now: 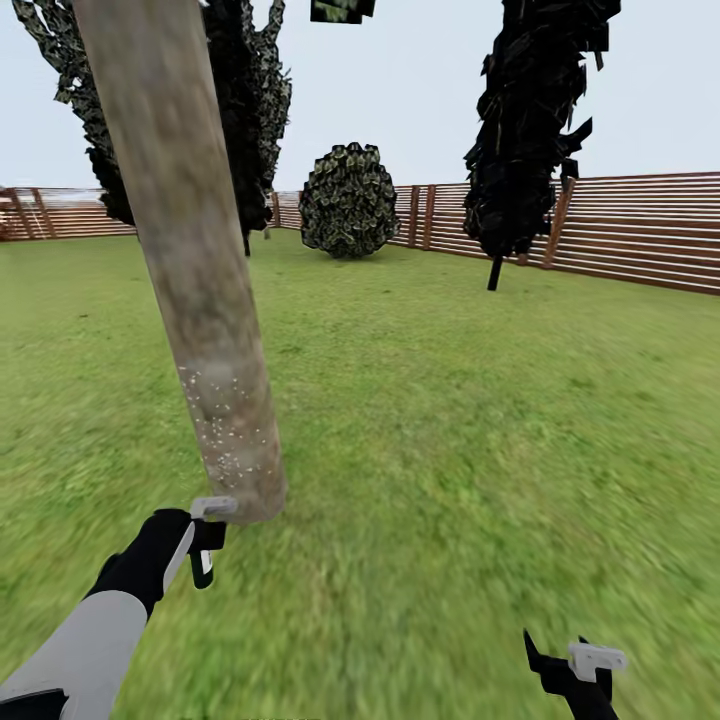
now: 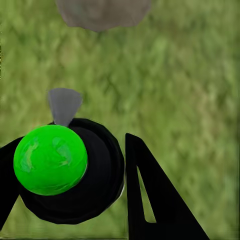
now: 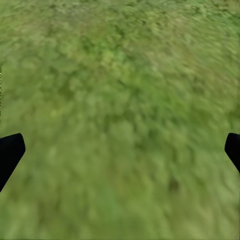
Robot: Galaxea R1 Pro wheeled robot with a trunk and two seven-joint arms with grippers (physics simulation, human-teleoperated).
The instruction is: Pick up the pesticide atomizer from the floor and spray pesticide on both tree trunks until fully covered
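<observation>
Where the lawn [image 1: 450, 420] spreads as blurred green grass across the whole ground, a brown horizontal-slat fence [image 1: 640, 230] closes it off at the far side and along the right. Item: near tree trunk [image 1: 190, 270], thick, mottled grey-brown, tilted in the head view and rising out of frame at upper left; its lower stretch carries a scatter of tiny white specks of pesticide [image 1: 225, 430], densest just above the base. Item: second tree [image 1: 530, 130], far right of centre, dark blocky crown on a thin dark stem, standing before the fence. Item: a dark-crowned tree [image 1: 255, 90] behind the near trunk. Item: round dark bush [image 1: 348, 200] between them by the fence. Item: left gripper [image 1: 205, 535], black, just beside the trunk's base, closed around the pesticide atomizer [image 2: 75, 172]; the left wrist view shows the bottle's black body with a bright green rounded top and a grey nozzle, held between the fingers [image 2: 160, 200] over grass. Item: right gripper [image 1: 575, 665], low at the right, well apart from the trunk, jaws spread wide with nothing between them, over bare grass.
</observation>
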